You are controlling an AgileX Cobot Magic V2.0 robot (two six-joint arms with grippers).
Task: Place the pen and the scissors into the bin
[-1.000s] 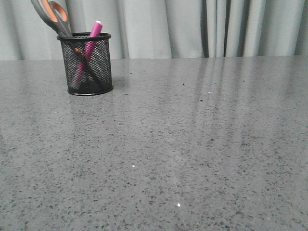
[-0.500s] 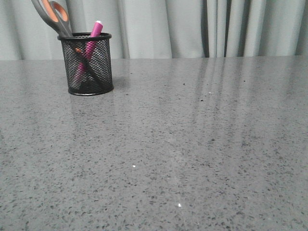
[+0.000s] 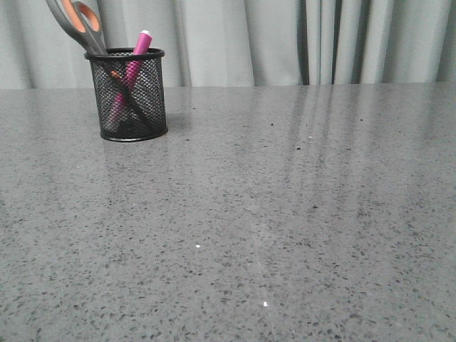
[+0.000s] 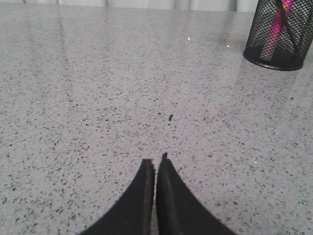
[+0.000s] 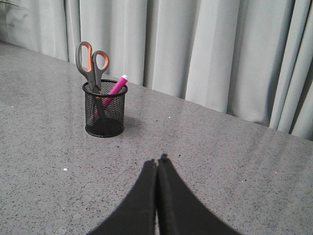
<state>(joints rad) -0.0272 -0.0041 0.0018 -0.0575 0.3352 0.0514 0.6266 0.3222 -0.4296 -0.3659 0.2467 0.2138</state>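
Upright in the round black mesh bin point(image 3: 128, 96) on the speckled grey bench point(image 3: 285, 214) stand the slim pink pen point(image 3: 140, 47) and grey-handled scissors point(image 3: 80, 23); left pincer point(image 4: 155, 164) and right pincer point(image 5: 158, 161) are both pressed together, bare.

Nothing shifts between the earlier front views and now: the bin point(image 3: 128, 94) sits at the same spot near the desk's far left edge, the scissors point(image 3: 80, 25) and pen point(image 3: 138, 50) inside unmoved.

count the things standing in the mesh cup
2. The scissors stand blades down, handles above the rim; the pen leans beside them in the bin. Nothing else shows through the mesh.
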